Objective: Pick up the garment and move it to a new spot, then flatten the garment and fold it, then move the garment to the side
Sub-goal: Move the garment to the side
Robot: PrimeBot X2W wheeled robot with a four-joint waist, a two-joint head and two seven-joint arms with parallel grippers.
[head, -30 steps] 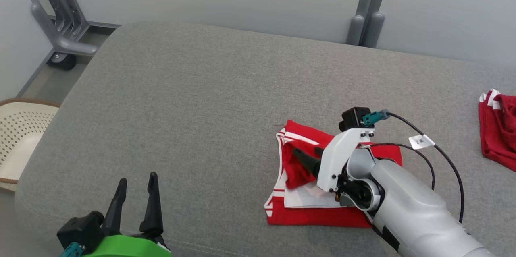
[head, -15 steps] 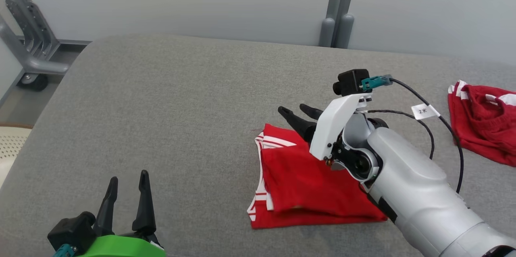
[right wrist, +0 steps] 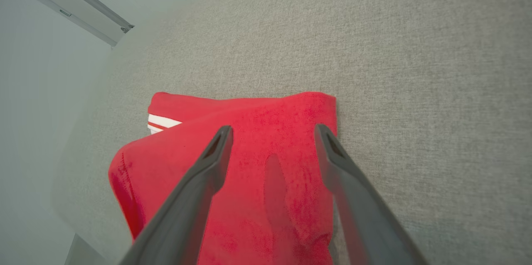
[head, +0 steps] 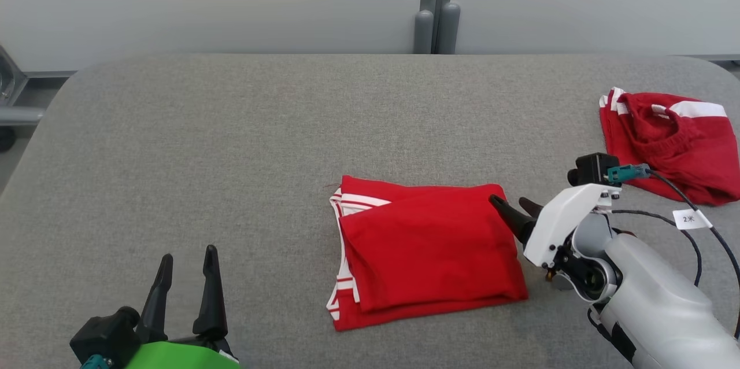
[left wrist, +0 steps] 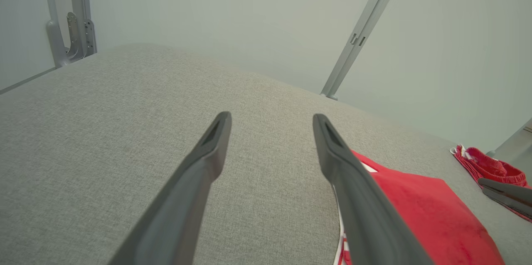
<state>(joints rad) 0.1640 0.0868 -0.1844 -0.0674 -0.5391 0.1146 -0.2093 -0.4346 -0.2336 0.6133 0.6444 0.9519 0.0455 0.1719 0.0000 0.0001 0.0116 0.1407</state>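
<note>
The garment (head: pixel 425 250) is red with white stripes and lies folded into a flat rectangle in the middle of the grey padded surface (head: pixel 231 155). My right gripper (head: pixel 511 207) stands open at the garment's right edge with nothing between its fingers. In the right wrist view the garment (right wrist: pixel 257 173) lies under the gripper (right wrist: pixel 272 132), whose shadow falls on the cloth. My left gripper (head: pixel 186 256) stands open and empty near the front left, well apart from the garment. In the left wrist view, past the gripper (left wrist: pixel 270 119), the garment (left wrist: pixel 415 211) lies to the right.
A second red garment (head: pixel 665 140) lies crumpled at the surface's right edge, also in the left wrist view (left wrist: pixel 484 165). Black cables with a white tag (head: pixel 691 220) hang from my right wrist. A pale wall with a grey post (head: pixel 433 10) runs behind the surface.
The top flap has been laid over, so the garment now lies flat and closed. My right gripper drew back from the cloth to its right edge. The head camera turned right.
</note>
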